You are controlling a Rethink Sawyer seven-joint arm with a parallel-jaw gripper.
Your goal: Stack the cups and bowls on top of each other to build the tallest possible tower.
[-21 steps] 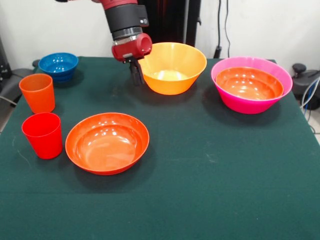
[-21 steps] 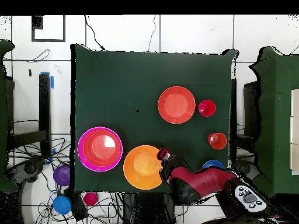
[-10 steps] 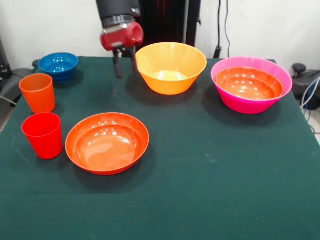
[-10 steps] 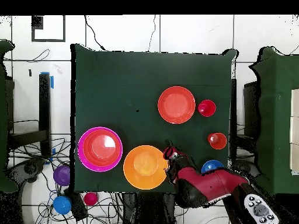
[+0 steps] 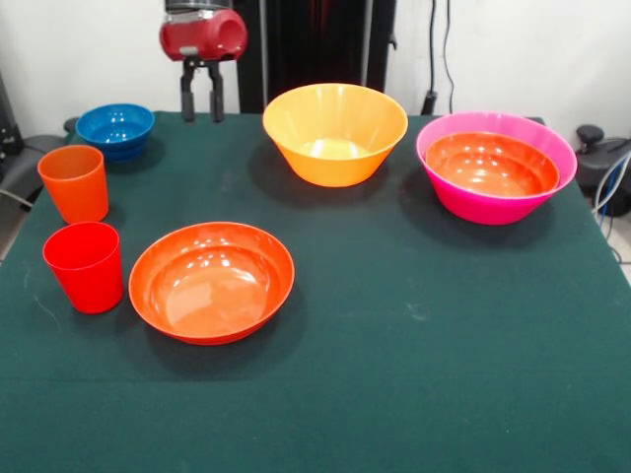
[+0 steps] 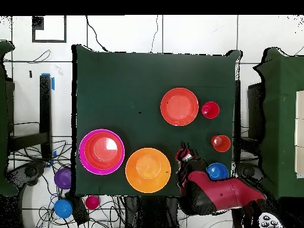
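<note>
Two cups stand at the left edge of the green surface (image 5: 444,374): the orange cup (image 5: 74,182) farther back, the red cup (image 5: 84,266) nearer. Just right of the red cup lies a shallow red-orange bowl (image 5: 211,281). A blue bowl (image 5: 115,129) sits at the far left corner. The gripper (image 5: 198,116) hangs empty between the blue bowl and the yellow-orange bowl (image 5: 335,132), its fingers fully open. At far right, the tower (image 5: 496,166) consists of a large pink bowl with a red-orange bowl nested inside.
</note>
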